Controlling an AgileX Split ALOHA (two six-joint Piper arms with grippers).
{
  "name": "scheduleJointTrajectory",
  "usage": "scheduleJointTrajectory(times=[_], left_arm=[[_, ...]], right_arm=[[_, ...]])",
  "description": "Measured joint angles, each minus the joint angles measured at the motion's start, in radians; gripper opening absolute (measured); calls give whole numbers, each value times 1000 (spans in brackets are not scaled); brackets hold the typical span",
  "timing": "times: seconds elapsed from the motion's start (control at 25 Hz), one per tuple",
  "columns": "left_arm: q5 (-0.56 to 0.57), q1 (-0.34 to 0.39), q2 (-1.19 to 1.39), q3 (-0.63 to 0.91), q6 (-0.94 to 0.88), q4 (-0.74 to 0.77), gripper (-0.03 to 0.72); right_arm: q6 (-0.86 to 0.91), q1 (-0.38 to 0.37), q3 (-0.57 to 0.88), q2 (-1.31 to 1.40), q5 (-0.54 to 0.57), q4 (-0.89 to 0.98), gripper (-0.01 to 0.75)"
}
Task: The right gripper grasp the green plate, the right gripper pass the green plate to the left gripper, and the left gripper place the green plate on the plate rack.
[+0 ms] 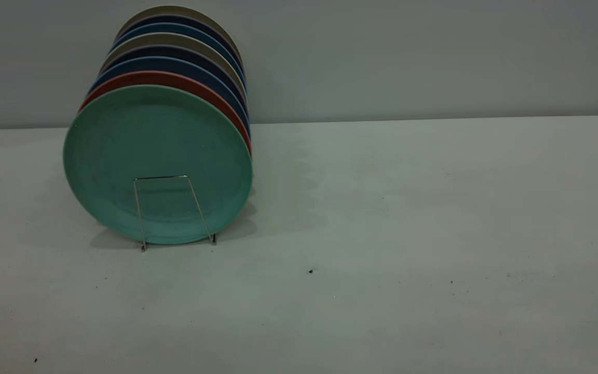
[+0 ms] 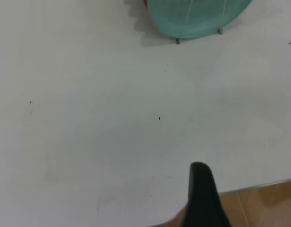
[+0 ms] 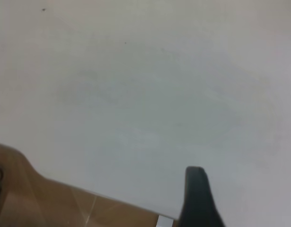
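Observation:
The green plate (image 1: 138, 140) stands upright at the front of the plate rack (image 1: 199, 208), at the table's back left, with a silver wire loop across its lower face. Its lower edge also shows in the left wrist view (image 2: 197, 21), with the rack's feet (image 2: 177, 41) below it. Neither gripper appears in the exterior view. The left gripper (image 2: 202, 189) shows only as a black tip over the table's near edge, far from the plate. The right gripper (image 3: 196, 194) shows as a black tip over bare table near its edge. Neither holds anything.
Behind the green plate stand a salmon-pink plate (image 1: 174, 79), dark blue plates (image 1: 174, 65) and beige ones, all upright in the rack. The white table (image 1: 408, 234) stretches to the right. Brown floor (image 2: 263, 203) shows past the table edge in both wrist views.

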Motion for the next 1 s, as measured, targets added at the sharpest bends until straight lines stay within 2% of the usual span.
scheduleJointTrajectory(times=[0.52,0.56,0.8,1.0], left_arm=[[0,-10,0,0,-2,1,516],[0,-10,0,0,-2,1,516],[0,-10,-4,0,-3,1,516],[0,-10,-7,0,-5,1,516]], right_arm=[[0,-3,0,-2,-1,0,533],[0,-16,0,-5,-1,0,533],[0,-214,0,-62,-2,1,533],[0,-243,0,-144,0,1,532]])
